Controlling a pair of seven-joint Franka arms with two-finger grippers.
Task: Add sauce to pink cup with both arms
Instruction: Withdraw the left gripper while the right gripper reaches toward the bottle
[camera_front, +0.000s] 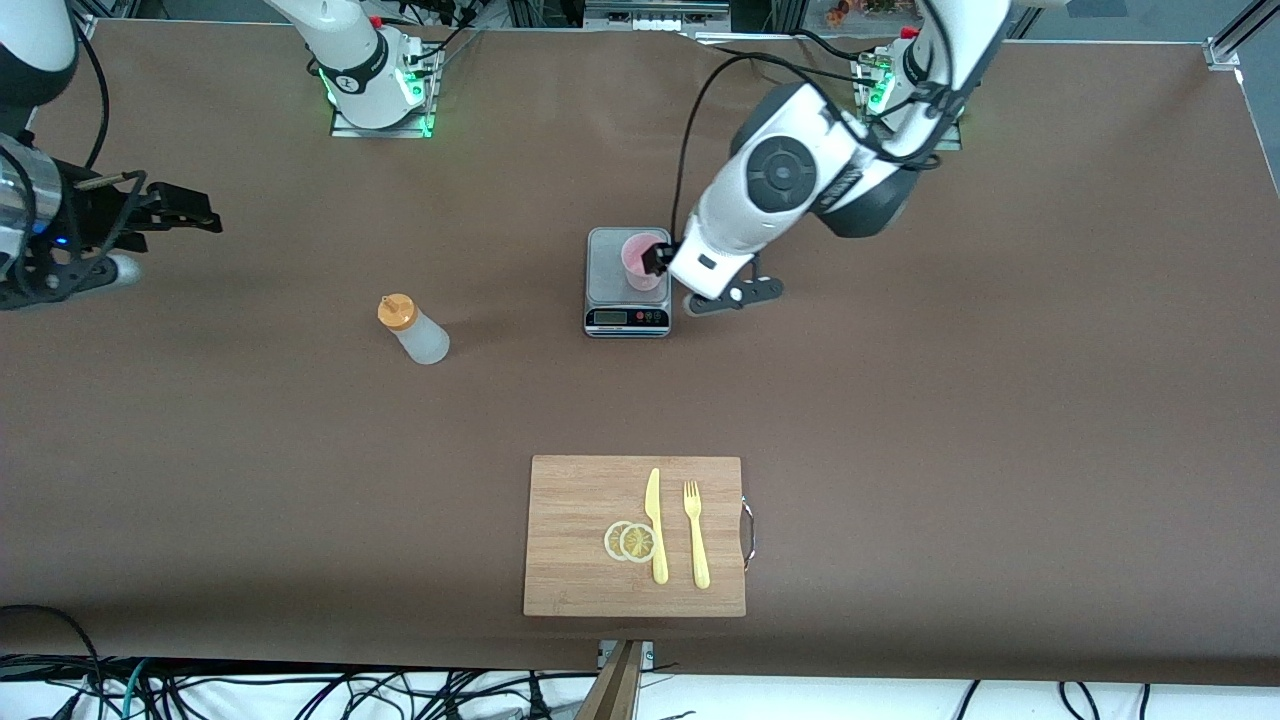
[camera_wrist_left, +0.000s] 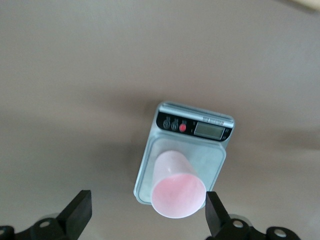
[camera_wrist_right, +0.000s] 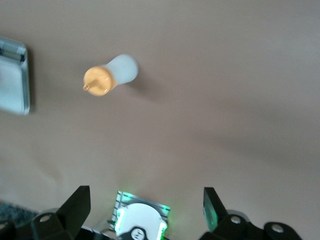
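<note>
While the pink cup (camera_front: 641, 259) is standing upright on the scale (camera_front: 627, 283) near the middle of the worktop (camera_front: 900, 420), the left tool (camera_wrist_left: 145, 212) is hovering around it with fingers spread apart, holding nothing. The sauce (camera_front: 412, 329) is sitting on the worktop toward the right arm's end, slightly nearer the front camera. The right tool (camera_wrist_right: 145, 207) is waiting, fingers apart, over that end.

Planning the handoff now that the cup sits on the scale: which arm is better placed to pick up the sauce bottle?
Probably the right. Its open pincer hangs over the right arm's end of the table, with the sauce bottle standing nearby. The left pincer, open, is at the pink cup on the scale.
</note>
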